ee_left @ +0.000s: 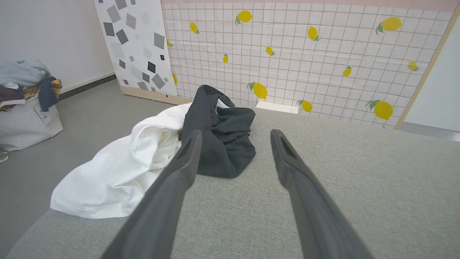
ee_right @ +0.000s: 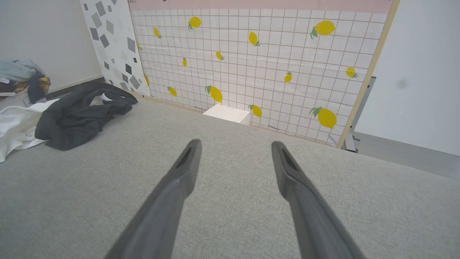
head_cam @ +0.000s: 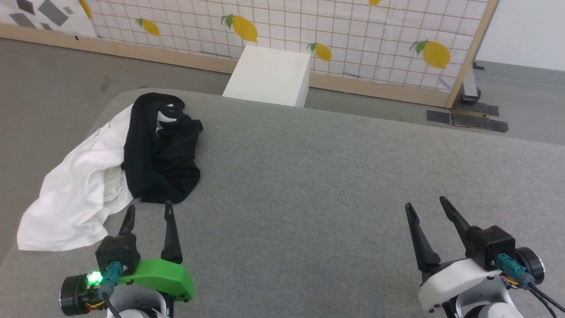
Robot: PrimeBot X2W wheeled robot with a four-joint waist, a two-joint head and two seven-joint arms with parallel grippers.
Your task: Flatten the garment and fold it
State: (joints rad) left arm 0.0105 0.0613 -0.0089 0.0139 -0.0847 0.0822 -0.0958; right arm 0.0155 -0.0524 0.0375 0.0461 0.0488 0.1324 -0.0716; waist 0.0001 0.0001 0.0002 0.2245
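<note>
The garment (head_cam: 110, 172) lies crumpled at the far left corner of the grey table (head_cam: 331, 185), its white body spilling over the left edge and its black part bunched on top. In the left wrist view the garment (ee_left: 154, 154) sits just beyond the fingertips; the right wrist view has the garment (ee_right: 68, 118) at far left. My left gripper (head_cam: 149, 211) is open, just short of the black bunch, touching nothing. Far off at the lower right, my right gripper (head_cam: 426, 204) hangs open over bare table.
A white box (head_cam: 269, 75) stands on the floor behind the table, before a lemon-print screen (head_cam: 353, 39). A bag of clothes (ee_left: 25, 104) sits on the floor to the left. The table's left edge runs right beside the garment.
</note>
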